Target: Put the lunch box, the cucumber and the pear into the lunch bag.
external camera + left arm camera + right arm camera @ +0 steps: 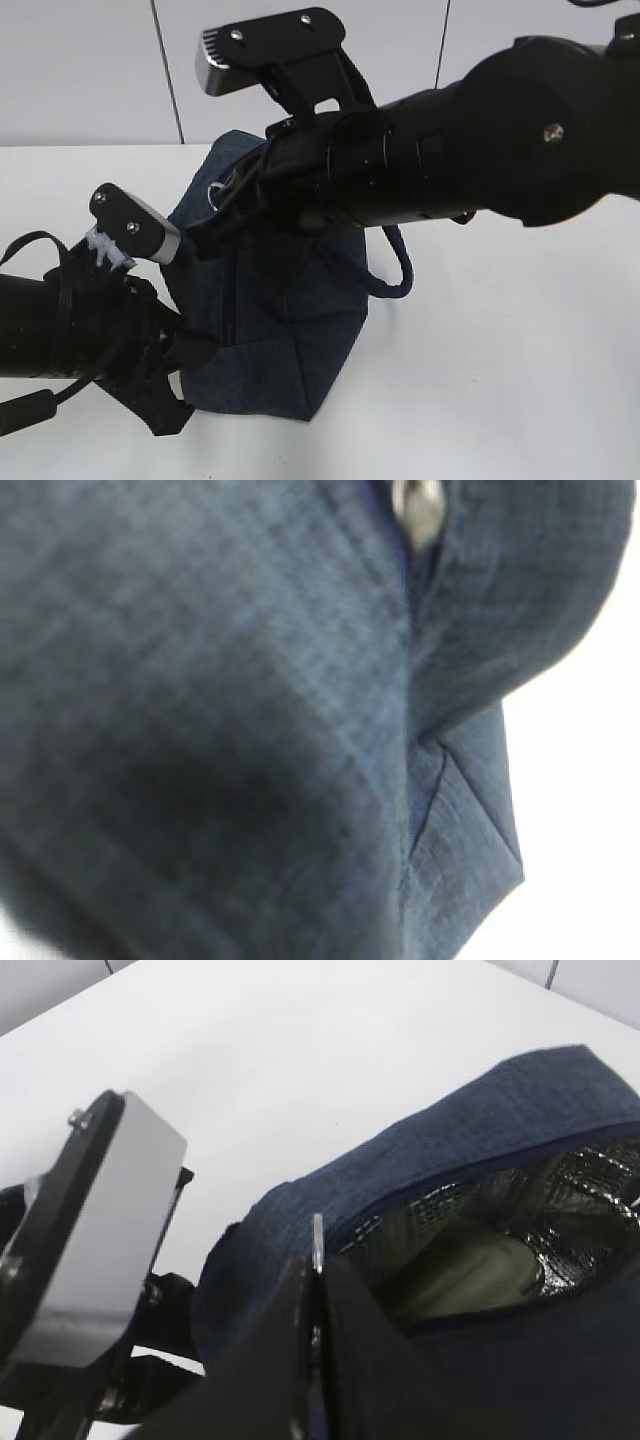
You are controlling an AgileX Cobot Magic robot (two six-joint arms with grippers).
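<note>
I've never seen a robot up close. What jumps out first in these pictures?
Two big black arms crowd the front view, hiding much of a dark navy bag on the white table. The right wrist view looks into the bag's open mouth, where silver lining wraps something pale green, perhaps the lunch box. The left wrist view is pressed so close that blurred navy fabric nearly fills it.
</note>
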